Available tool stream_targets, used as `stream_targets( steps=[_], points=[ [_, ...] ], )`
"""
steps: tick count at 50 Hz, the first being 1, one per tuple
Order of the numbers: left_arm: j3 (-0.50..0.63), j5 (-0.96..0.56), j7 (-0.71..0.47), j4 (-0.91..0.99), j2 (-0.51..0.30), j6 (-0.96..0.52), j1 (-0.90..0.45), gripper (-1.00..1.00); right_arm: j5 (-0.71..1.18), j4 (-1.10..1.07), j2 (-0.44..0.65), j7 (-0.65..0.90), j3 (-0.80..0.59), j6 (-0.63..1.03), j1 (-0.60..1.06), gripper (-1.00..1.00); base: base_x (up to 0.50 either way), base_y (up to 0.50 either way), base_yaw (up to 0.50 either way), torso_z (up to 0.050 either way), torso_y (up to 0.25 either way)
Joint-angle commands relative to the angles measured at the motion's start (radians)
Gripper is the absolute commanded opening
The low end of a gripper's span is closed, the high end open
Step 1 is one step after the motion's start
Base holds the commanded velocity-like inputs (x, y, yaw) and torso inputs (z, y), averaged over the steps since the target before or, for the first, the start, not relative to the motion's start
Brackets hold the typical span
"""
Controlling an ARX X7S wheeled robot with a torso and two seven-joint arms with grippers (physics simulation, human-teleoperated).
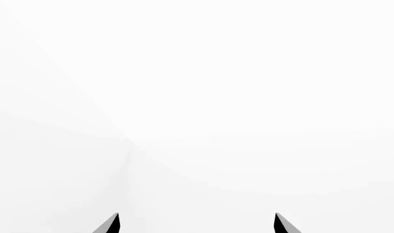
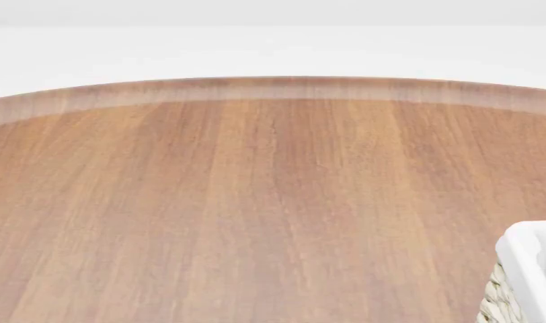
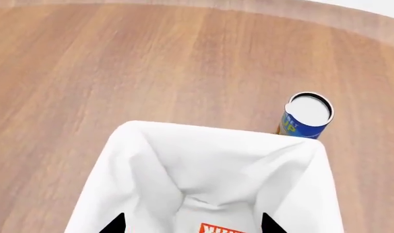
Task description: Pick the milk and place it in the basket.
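Note:
In the right wrist view the basket (image 3: 145, 160), lined with white cloth, fills the lower half, seen from above. A red patch with white lettering, part of the milk (image 3: 224, 228), shows down inside it at the picture's edge; the rest of the carton is cut off. My right gripper (image 3: 191, 224) hangs over the basket's inside, open, its dark fingertips (image 3: 117, 224) wide apart and not touching the carton. My left gripper (image 1: 197, 223) is open against a blank white background, with nothing between its tips. The head view shows only a corner of the basket (image 2: 528, 250) and neither gripper.
A blue can with a white lid (image 3: 307, 115) stands on the table just beyond the basket's far corner. The round wooden table (image 2: 255, 202) has its far edge (image 2: 282, 87) against a white floor.

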Motion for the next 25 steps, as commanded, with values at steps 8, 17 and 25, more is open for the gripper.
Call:
stream_targets(
  steps=[8, 17, 25],
  points=[
    [0.004, 0.002, -0.001, -0.002, -0.002, 0.005, -0.002, 1.00, -0.018, -0.011, 0.006, -0.005, -0.001, 0.013, 0.069, 1.00, 0.00, 0.00, 0.00, 0.000, 0.000],
    [0.004, 0.002, -0.003, -0.004, -0.006, 0.005, -0.001, 1.00, -0.022, 0.009, 0.004, 0.012, 0.016, 0.002, 0.116, 1.00, 0.00, 0.00, 0.00, 0.000, 0.000],
    [0.007, 0.001, -0.006, -0.004, -0.009, 0.006, -0.004, 1.00, -0.016, 0.010, 0.008, 0.049, 0.050, -0.013, 0.162, 1.00, 0.00, 0.00, 0.00, 0.000, 0.000]
  ],
)
